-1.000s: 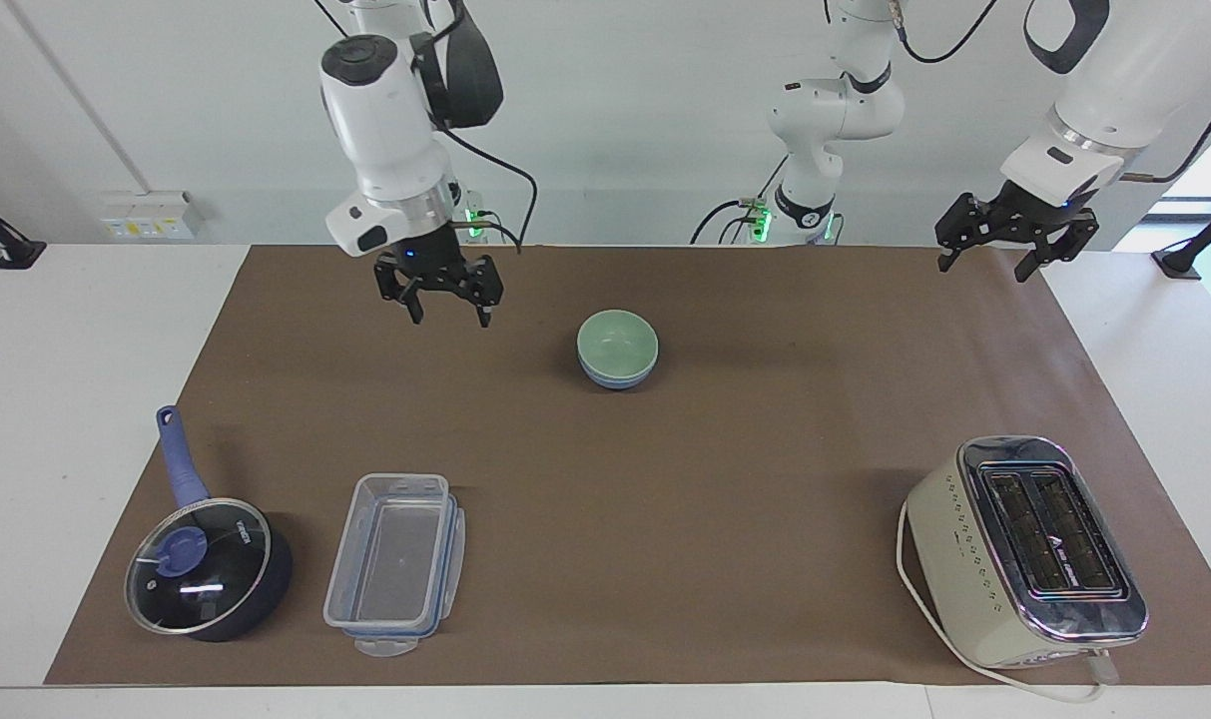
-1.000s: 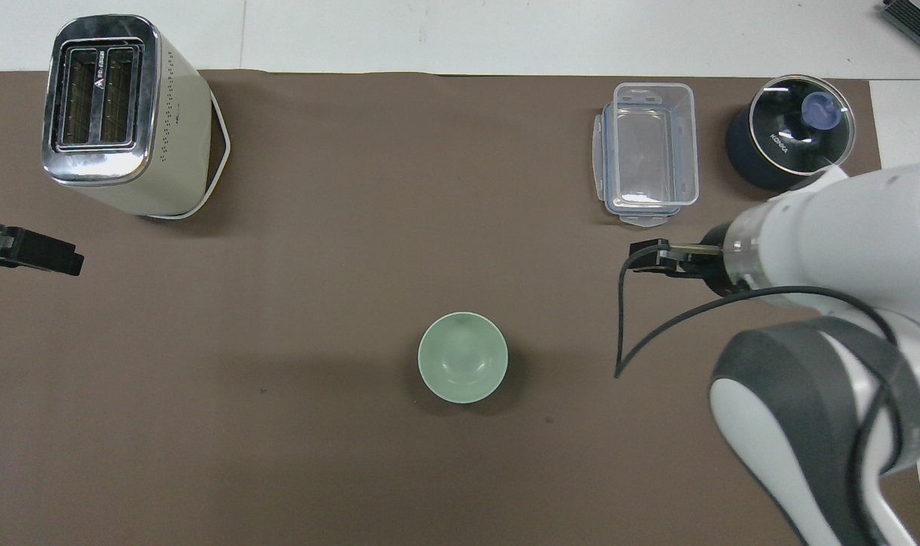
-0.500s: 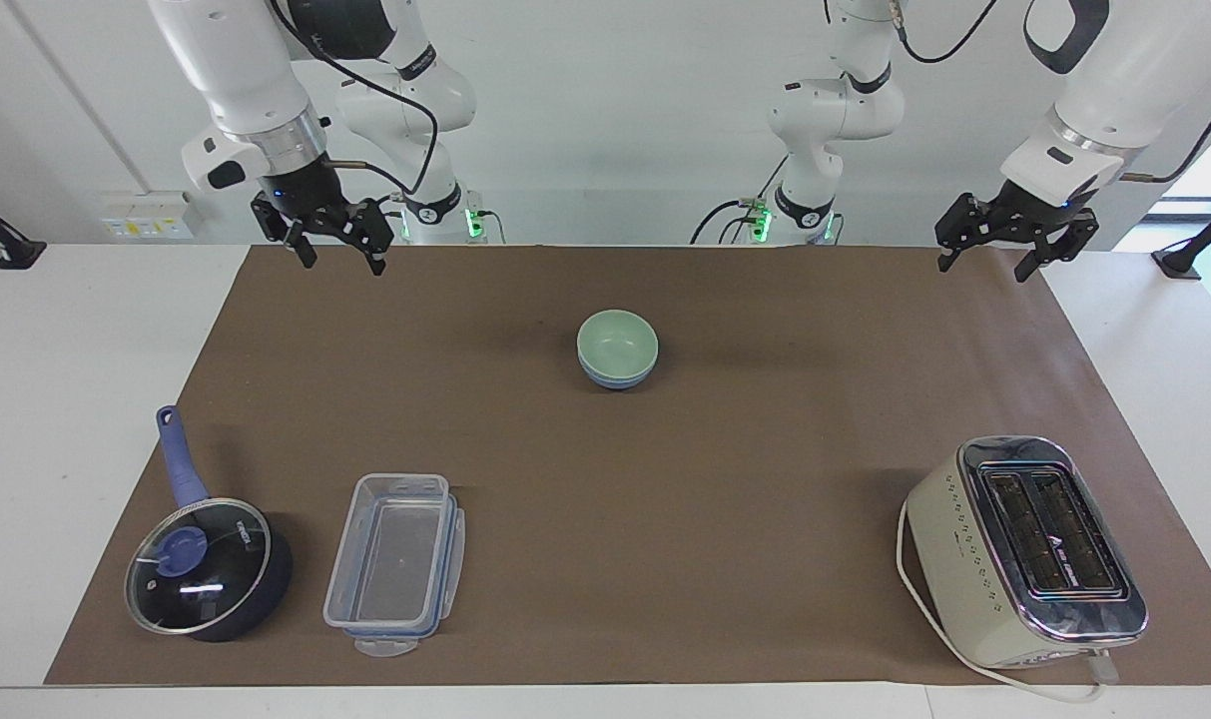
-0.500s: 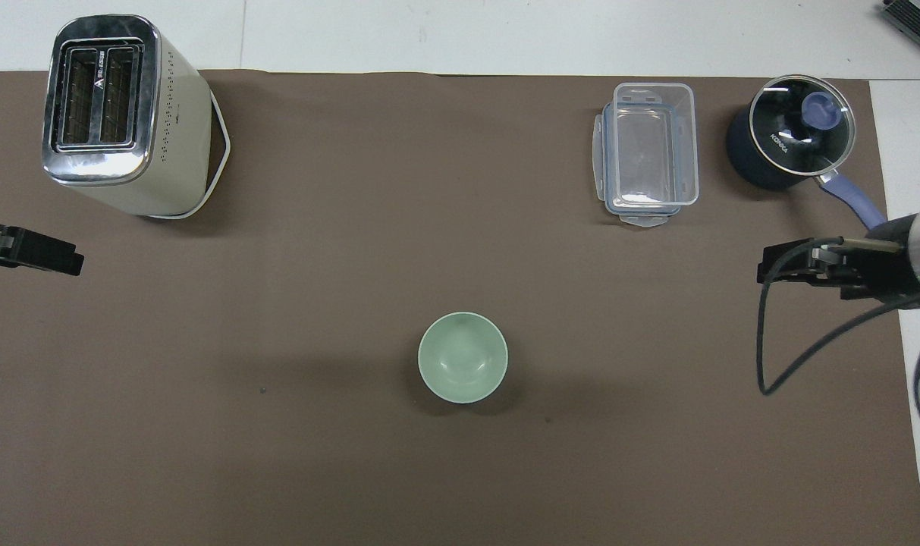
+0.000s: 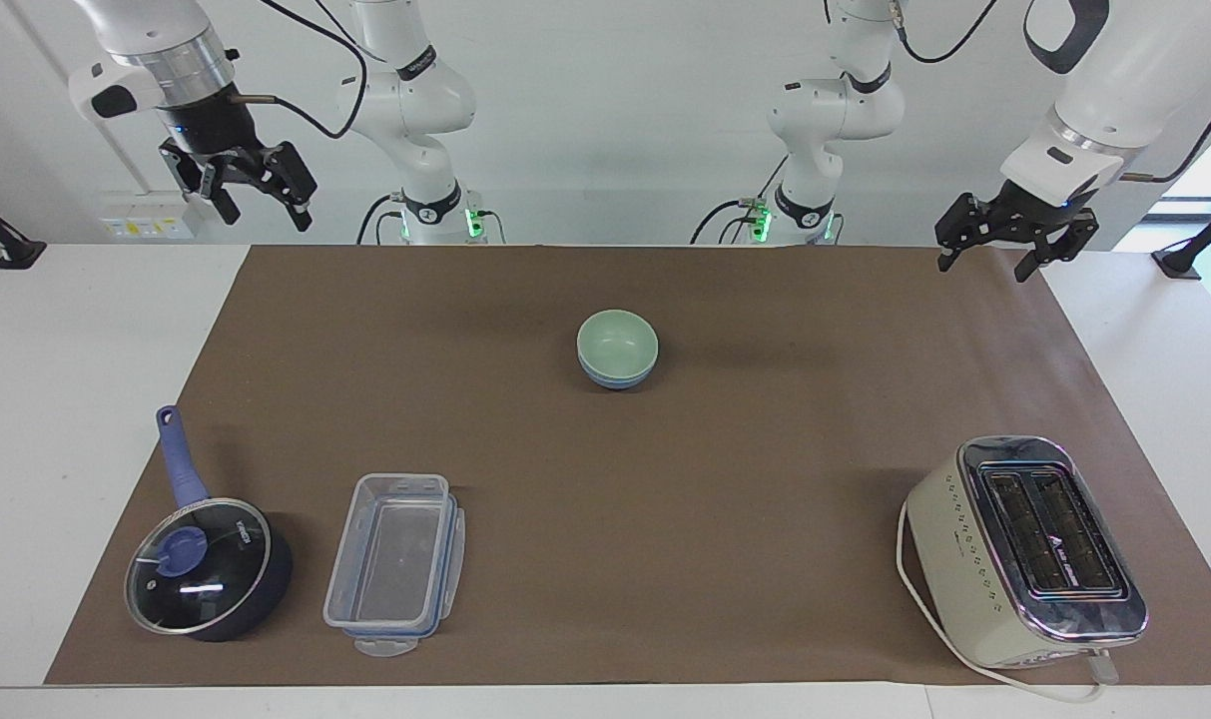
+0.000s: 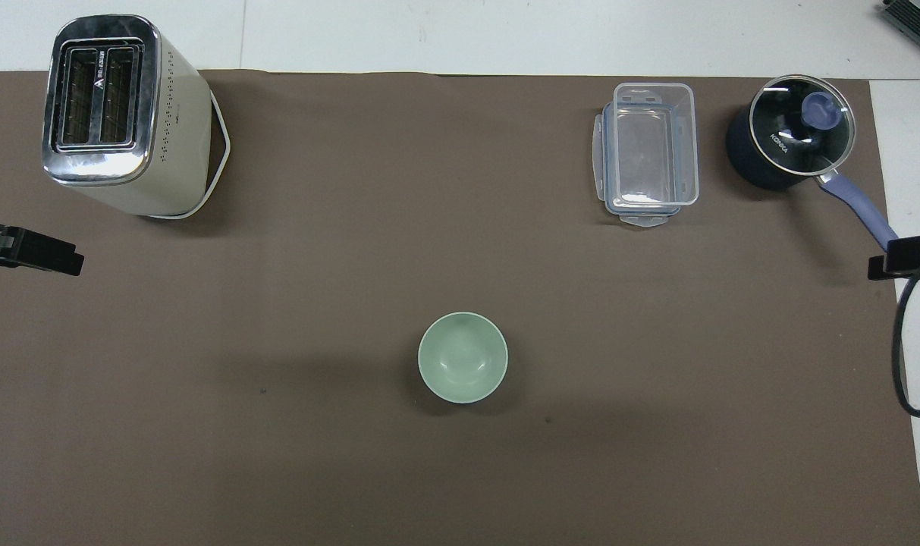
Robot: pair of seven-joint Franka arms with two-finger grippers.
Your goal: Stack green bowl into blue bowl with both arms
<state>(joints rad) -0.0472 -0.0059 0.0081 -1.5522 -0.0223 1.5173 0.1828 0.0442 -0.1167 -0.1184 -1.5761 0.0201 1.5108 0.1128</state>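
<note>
pale mint-green round bowl [image 5: 617,341] upright, nested in periwinkle-blue bowl [image 5: 617,378] | toaster [image 5: 1024,550], clear plastic container [image 5: 395,564], lidded saucepan [image 5: 209,567] well apart | left gripper [image 5: 1014,245], right gripper [image 5: 254,193] raised, fingers spread, holding nothing

A lidded saucepan [image 5: 206,569] sits beside a clear container [image 5: 395,564]; a toaster [image 5: 1024,549] stands well apart.
</note>
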